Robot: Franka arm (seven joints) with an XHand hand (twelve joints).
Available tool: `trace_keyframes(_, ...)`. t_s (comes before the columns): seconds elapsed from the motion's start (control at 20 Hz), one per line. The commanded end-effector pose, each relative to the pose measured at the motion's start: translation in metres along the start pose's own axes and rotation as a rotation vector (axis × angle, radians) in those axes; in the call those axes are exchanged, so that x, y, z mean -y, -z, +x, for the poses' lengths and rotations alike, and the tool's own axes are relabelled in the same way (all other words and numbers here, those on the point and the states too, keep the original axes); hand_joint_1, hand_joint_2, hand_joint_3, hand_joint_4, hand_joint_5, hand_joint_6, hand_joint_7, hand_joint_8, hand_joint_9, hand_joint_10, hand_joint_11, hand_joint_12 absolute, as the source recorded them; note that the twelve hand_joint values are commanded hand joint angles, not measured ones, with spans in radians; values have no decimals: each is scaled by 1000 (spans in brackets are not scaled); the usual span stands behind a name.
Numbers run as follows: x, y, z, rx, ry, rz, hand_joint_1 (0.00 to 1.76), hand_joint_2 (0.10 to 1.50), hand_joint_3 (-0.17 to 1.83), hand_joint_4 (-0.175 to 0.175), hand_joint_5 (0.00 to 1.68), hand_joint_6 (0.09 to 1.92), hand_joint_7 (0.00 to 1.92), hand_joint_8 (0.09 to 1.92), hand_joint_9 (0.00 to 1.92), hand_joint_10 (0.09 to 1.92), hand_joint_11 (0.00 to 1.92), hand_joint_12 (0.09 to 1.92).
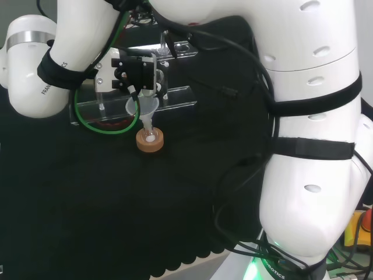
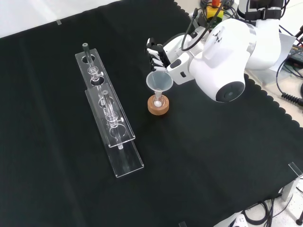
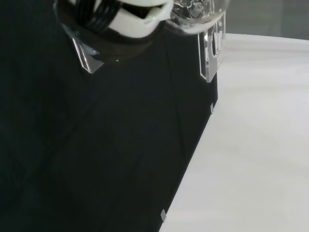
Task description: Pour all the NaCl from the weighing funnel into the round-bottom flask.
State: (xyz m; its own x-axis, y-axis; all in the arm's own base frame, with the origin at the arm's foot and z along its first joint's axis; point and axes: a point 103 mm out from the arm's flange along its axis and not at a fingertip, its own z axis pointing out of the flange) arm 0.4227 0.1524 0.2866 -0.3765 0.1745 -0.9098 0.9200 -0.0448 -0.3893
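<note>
Arrangement at the pouring station. A round-bottom flask [image 2: 158, 102] sits upright in a cork ring stand [image 2: 158, 107] near the middle of the black cloth [image 2: 213, 156], and a clear plastic funnel [image 2: 157, 82] stands in its neck, mouth upward. A small white deposit shows at the bottom of the flask [image 1: 150, 137] in the head view, presumably NaCl.

The hand [image 2: 158, 53] hangs just above and behind the funnel's rim in the front view, and in the head view [image 1: 135, 74] it stands directly over the funnel [image 1: 144, 109]. Its fingers [image 2: 152, 52] appear curled, and the wrist view shows a clear glass piece [image 3: 199, 14] beside a fingertip [image 3: 137, 19], probably the weighing funnel. What the hand grips cannot be told for certain, nor how that piece is tilted.

The governing relation is vertical: funnel, neck and flask share one upright axis, and the hand lies almost on that axis, slightly to its far side in the front view. Judged from this, pouring is either in progress or just ending; any further tipping should keep the held vessel's lip inside the funnel's rim.

A two-tiered clear acrylic rack [image 2: 110, 118] with glassware stands to the left in the front view.
</note>
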Motion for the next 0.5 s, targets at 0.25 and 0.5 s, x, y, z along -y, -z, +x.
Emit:
trace_keyframes(0.25,0,3,2,16,0,-3,1263,930,136,67,1210,671,1338,401,1425,87,1166,818)
trace_keyframes(0.5,0,4,2,18,-1,-2,1263,929,138,67,1211,670,1338,402,1426,87,1168,816)
